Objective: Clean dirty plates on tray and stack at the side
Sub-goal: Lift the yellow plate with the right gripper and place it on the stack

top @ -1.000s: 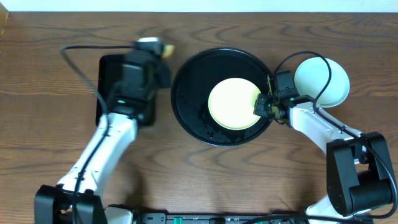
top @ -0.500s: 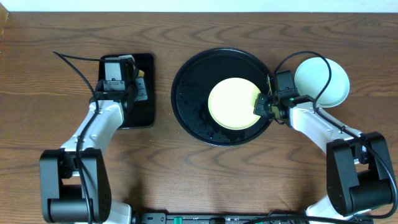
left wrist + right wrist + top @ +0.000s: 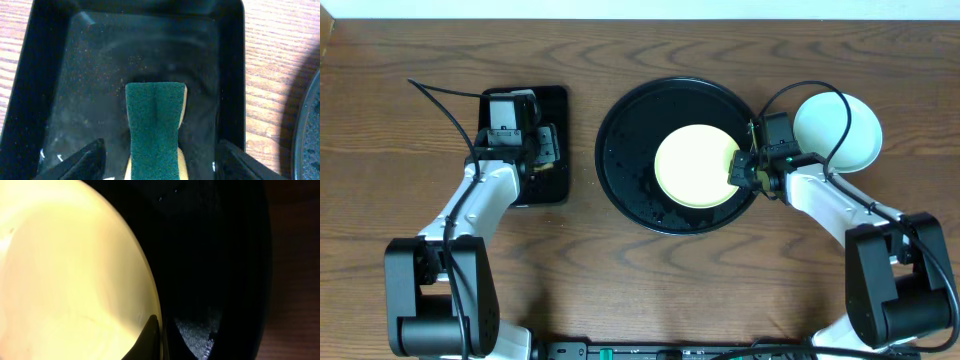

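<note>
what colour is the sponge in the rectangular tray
The sponge is dark green on top, yellowish underneath; best in the left wrist view.

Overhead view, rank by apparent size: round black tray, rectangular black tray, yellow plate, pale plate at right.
1. round black tray, clearly largest
2. rectangular black tray, partly under the left arm
3. yellow plate and pale plate: they look about alike, so not ranked against each other

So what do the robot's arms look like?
The left arm and right arm are white tubes with chunky black joints. A thin black cable loops off the left one, another off the right. The left pincer and right pincer are black.
</note>
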Controlling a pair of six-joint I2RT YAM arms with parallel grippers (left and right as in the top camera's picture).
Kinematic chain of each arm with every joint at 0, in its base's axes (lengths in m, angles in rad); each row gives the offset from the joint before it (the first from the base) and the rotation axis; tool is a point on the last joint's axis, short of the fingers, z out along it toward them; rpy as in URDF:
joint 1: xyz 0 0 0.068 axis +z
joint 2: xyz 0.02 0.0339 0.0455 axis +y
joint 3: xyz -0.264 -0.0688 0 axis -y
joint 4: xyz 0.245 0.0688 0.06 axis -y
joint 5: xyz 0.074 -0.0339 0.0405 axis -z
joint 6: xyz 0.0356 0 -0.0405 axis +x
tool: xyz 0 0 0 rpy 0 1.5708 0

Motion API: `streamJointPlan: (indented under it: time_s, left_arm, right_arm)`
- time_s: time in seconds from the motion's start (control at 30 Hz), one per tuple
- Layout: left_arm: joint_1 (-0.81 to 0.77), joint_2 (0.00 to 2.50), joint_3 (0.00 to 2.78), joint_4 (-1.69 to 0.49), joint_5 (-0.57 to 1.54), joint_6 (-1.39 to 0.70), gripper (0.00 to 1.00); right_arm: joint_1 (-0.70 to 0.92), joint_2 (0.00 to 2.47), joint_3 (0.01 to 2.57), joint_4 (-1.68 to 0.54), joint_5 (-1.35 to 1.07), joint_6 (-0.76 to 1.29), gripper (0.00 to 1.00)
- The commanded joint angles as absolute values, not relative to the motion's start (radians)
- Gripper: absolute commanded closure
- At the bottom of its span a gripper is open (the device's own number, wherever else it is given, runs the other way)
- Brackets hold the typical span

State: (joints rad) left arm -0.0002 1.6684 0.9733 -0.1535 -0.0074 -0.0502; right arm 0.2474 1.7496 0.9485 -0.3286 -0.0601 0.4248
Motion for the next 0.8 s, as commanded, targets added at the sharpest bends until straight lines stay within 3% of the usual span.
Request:
streamJointPlan:
  time_s: [0.0, 0.17, 0.4, 0.63, 0.77]
  left_arm:
    - [0.006, 1.676, 0.973, -0.156, -0.020, -0.048, 0.21]
    - [0.006, 1.676, 0.973, -0.156, -0.020, -0.048, 0.20]
    - [0.006, 1.676, 0.973, -0.156, -0.020, -0.048, 0.19]
    - [0.006, 1.676, 0.973, -0.156, -0.020, -0.048, 0.18]
    - [0.006, 1.676, 0.973, -0.156, -0.020, -0.048, 0.18]
  right_arm:
    - [0.244, 1.632, 1.013, -0.369, -0.053, 0.316, 0.99]
    - [0.258, 1.470, 1.074, -0.417, 0.025, 0.169, 0.99]
    - [0.499, 1.299, 1.085, -0.434, 0.718, -0.030, 0.99]
    - [0.820, 1.401, 1.084, -0.231, 1.417, -0.220, 0.99]
    - [0.885, 1.512, 1.084, -0.118, 1.470, -0.305, 0.99]
